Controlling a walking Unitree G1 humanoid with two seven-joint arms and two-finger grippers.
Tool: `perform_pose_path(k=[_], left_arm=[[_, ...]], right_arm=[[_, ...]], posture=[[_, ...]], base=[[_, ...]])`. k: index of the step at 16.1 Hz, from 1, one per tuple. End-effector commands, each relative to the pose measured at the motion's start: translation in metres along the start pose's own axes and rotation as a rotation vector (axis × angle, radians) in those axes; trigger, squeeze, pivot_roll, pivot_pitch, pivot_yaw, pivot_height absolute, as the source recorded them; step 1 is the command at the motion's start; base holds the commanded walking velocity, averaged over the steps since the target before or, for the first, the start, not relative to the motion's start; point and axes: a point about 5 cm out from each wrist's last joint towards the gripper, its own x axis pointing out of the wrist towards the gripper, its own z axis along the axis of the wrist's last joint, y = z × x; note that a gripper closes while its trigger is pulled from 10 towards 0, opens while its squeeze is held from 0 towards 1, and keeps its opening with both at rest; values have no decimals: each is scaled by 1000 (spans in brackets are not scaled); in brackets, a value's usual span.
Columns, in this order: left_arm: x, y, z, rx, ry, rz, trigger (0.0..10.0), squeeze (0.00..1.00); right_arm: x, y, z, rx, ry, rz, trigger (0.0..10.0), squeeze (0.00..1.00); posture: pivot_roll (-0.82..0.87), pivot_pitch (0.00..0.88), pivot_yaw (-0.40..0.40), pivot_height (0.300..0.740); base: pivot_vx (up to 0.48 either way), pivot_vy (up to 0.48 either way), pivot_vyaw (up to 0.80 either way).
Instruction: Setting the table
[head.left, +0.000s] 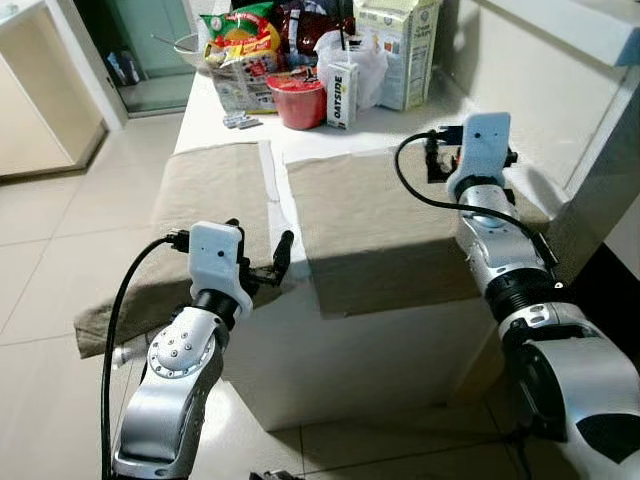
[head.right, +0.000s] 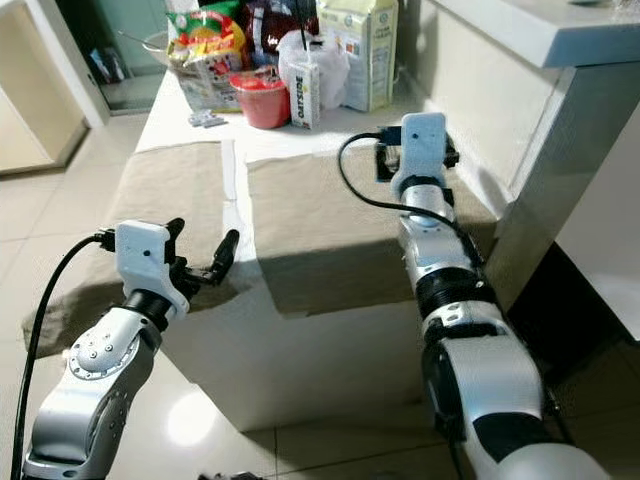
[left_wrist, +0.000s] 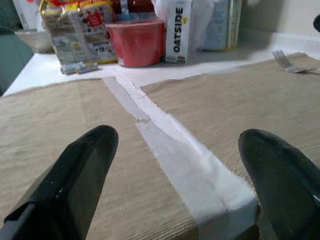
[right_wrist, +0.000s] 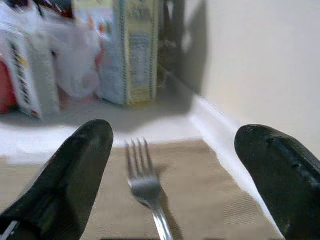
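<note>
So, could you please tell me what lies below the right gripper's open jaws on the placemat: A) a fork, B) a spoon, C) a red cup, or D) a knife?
A: the right wrist view shows a fork lying on the tan placemat, tines toward the cartons, with the right gripper open above it.

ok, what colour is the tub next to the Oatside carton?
Red tub, clearest in the left wrist view, standing beside the Oatside carton.

Far end of white desk (head.left: 330, 360): red plastic tub (head.left: 298, 102) beside upright white Oatside carton (head.left: 341, 95). Behind them, crumpled white plastic bag (head.left: 368, 62), tall pale green-printed carton (head.left: 404, 50), yellow-and-red snack bags (head.left: 240, 40). Small foil packet (head.left: 240, 121) lies near tub. Glossy beige floor tiles (head.left: 50, 250).
</note>
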Motion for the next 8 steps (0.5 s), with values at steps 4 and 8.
perform_pose_path(k=[4, 8], left_arm=[[-11, 2, 5, 14, 11, -5, 10000, 0], [-21, 9, 9, 33, 25, 11, 10000, 0]], right_arm=[[1, -1, -11, 39, 91, -22, 10000, 0], [-4, 8, -29, 42, 199, 3, 10000, 0]], posture=[[-50, 14, 134, 740], [-11, 45, 139, 740]], base=[[0, 0, 0], [0, 0, 0]])
